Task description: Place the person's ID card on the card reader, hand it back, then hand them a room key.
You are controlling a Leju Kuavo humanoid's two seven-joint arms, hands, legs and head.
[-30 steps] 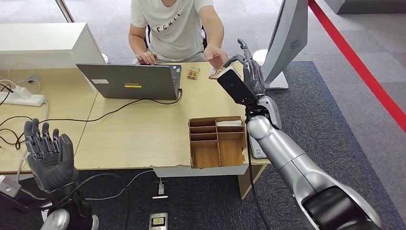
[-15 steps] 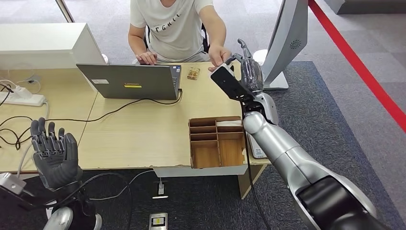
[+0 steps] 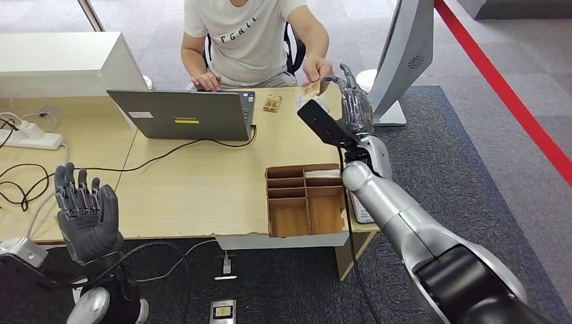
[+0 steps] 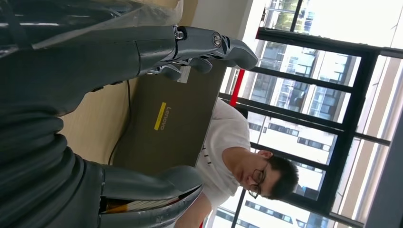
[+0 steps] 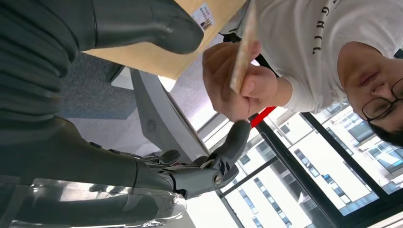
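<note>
Now both hands open; right hand (image 3: 354,101) beside the person's held ID card (image 3: 310,88)

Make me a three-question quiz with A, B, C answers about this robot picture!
1. Where is the card?
A. in the person's hand
B. in the wooden tray
C. on the laptop

2. What colour is the floor stripe?
A. blue
B. red
C. green

3. How is the robot's left hand?
A. holding a cup
B. pressing the laptop
C. open, holding nothing

Answers:
1 A, the person holds it beside the robot's right hand.
2 B, it is red on grey carpet.
3 C, fingers spread, nothing in them.
</note>
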